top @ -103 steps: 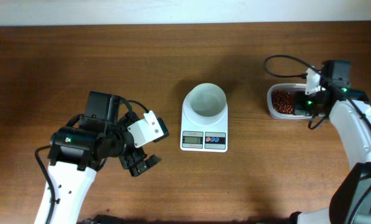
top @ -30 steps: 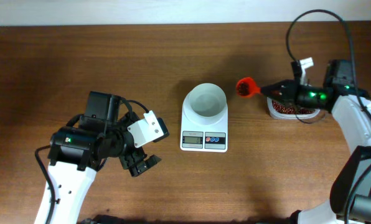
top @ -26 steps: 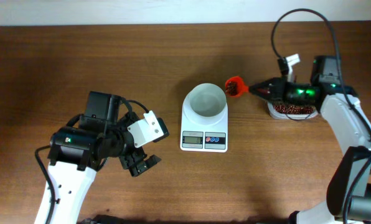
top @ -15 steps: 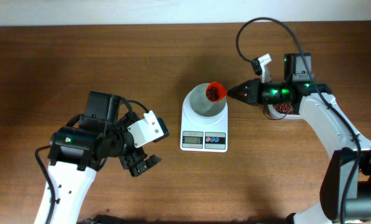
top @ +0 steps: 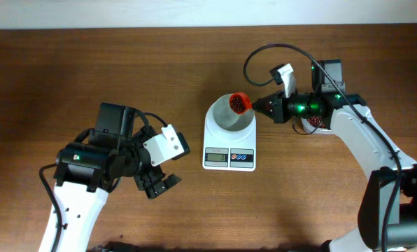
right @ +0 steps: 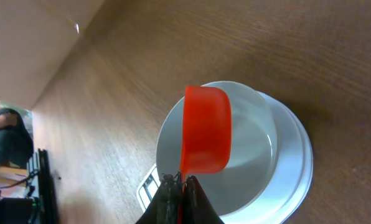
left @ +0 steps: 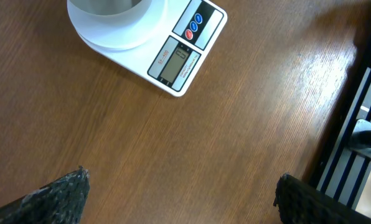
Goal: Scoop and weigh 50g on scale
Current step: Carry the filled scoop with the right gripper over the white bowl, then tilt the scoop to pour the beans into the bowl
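scoop (top: 239,103) moved above scale (top: 229,158), bean tub (top: 316,124) behind right claw (top: 262,107)

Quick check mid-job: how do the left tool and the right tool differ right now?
The left tool is open and empty; the right tool is shut on the handle of the red scoop. The left tool sits over bare table, off to the left of the scale; the right tool is at the right rim of the bowl, with the scoop over the bowl. Both are black two-finger tools.
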Robot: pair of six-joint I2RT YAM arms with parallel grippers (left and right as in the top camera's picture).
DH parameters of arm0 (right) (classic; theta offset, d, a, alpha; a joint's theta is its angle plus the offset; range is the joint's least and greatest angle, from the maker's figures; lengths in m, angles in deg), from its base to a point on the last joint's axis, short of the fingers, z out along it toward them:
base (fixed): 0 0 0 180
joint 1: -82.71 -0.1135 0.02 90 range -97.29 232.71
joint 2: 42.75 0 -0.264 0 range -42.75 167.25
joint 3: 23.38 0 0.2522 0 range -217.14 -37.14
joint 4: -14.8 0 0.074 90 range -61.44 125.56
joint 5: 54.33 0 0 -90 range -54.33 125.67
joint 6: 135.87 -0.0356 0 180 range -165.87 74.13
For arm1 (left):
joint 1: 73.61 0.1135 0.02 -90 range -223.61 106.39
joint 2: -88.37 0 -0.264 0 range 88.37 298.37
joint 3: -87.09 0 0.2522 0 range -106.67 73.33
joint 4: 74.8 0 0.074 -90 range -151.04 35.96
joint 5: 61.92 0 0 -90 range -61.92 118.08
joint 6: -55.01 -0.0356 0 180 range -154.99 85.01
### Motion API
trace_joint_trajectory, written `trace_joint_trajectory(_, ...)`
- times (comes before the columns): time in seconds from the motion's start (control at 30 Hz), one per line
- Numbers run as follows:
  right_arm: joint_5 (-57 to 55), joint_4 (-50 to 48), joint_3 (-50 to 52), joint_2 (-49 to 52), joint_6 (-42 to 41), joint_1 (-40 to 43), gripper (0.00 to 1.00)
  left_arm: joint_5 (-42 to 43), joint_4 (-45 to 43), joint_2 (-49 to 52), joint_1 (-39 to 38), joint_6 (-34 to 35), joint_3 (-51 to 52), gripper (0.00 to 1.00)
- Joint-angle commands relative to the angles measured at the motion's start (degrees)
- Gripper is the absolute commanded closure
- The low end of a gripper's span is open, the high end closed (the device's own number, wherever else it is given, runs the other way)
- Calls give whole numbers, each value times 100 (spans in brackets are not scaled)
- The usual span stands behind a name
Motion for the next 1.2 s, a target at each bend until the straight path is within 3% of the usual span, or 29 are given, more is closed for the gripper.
trace_joint_trajectory(0.0,-2,-24,4,31,619,-52,96,105,-7,-50,35,-48,37,1)
trace_joint_trajectory(0.33,-2,-11,20,33,2205,-142,96,105,-7,-50,35,-48,37,1)
trace_joint_trajectory(0.67,-2,-15,22,236,2583,-278,96,107,-9,-50,35,-48,37,1)
trace_joint_trajectory(1.17,396,-37,20,229,3803,-212,96,105,-7,-50,35,-48,37,1)
